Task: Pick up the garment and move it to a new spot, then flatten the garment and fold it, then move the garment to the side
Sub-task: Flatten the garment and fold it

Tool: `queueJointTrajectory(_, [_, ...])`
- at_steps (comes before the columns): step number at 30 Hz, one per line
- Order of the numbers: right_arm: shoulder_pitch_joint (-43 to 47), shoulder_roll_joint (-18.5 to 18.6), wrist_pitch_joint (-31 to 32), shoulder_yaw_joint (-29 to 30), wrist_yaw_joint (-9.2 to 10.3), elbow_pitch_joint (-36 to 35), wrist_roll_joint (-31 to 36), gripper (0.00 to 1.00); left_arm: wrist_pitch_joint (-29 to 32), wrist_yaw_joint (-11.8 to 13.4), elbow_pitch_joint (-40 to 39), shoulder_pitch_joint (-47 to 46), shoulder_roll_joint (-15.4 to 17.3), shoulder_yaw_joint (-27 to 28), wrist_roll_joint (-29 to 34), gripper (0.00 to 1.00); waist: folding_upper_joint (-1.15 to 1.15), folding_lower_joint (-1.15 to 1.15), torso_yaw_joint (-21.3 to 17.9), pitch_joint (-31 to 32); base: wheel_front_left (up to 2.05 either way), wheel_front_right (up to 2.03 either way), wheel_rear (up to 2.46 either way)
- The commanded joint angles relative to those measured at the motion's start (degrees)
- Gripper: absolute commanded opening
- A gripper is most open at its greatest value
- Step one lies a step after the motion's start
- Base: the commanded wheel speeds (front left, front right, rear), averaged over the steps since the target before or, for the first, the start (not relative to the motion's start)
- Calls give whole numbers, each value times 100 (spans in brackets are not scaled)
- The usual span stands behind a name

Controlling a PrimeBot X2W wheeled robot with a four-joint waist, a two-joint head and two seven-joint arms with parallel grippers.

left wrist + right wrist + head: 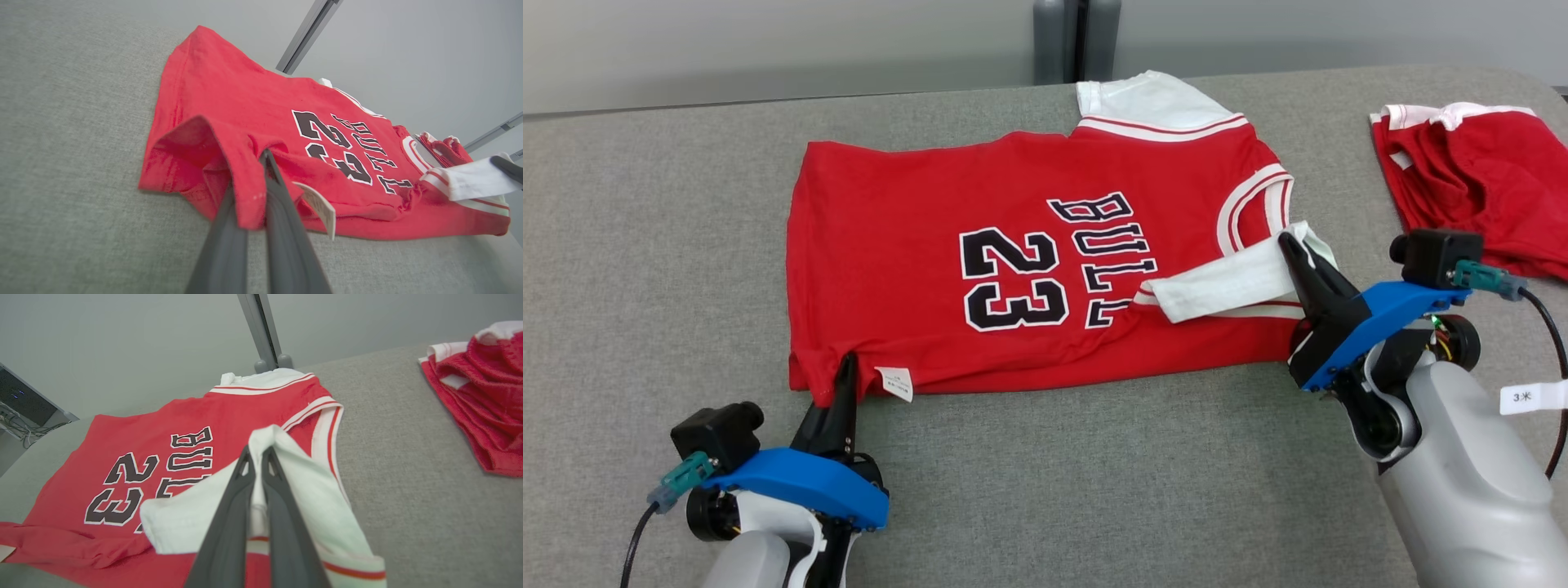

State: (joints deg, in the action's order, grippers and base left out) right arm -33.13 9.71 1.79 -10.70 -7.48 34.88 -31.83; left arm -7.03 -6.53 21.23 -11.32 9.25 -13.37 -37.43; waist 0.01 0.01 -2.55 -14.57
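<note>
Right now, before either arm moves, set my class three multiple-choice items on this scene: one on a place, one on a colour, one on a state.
1. Where on the table does the crumpled red garment lie?
A. right of the jersey
B. beneath it
C. left of it

2. What colour is the sleeve held by the right gripper?
A. blue
B. white
C. black

3. How is the left gripper?
A. open above the cloth
B. shut on bare table
C. shut on the jersey's hem

Answers:
1 A: it sits apart, near the table's right edge.
2 B: white cloth is pinched in that gripper.
3 C: the red hem is clamped in it.
</note>
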Motion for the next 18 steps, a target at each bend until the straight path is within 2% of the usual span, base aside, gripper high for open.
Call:
queueJointTrajectory(1, [-186,45,-70,-30,-3,119,-49,0,27,-19,-19,-142,43,26,-26,0,-1,-1,21,-28,0,0,0])
queueJointTrajectory(4, [-461,28,-209,-146,-3,434,-91,0,54,-30,-9,-283,93,13,-16,0,-1,-1,27,-82,0,0,0])
queueJointTrajectory(5, [-542,22,-253,-185,-3,544,-107,0,55,-30,8,-338,101,9,-1,22,-1,-1,25,-100,0,0,0])
queueJointTrajectory(6, [-622,17,-282,-219,-3,656,-118,0,48,-32,15,-398,115,-1,30,49,-1,-1,23,-121,0,0,0])
queueJointTrajectory(7, [-715,9,-377,-260,-3,737,-131,0,24,-30,35,-466,126,-8,39,100,-1,-1,22,-139,0,0,0])
queueJointTrajectory(8, [-795,-5,-443,-296,-3,839,-161,96,-23,-13,56,-529,138,8,64,100,-1,-1,20,-156,0,0,0])
queueJointTrajectory(9, [-847,-17,-506,-337,-3,938,-175,100,-55,2,93,-582,159,5,101,100,-1,-1,17,-173,0,0,0])
queueJointTrajectory(18, [-923,180,-1194,-815,-3,1452,-295,100,-525,20,474,-794,234,15,321,100,-1,-1,-14,-112,0,0,0])
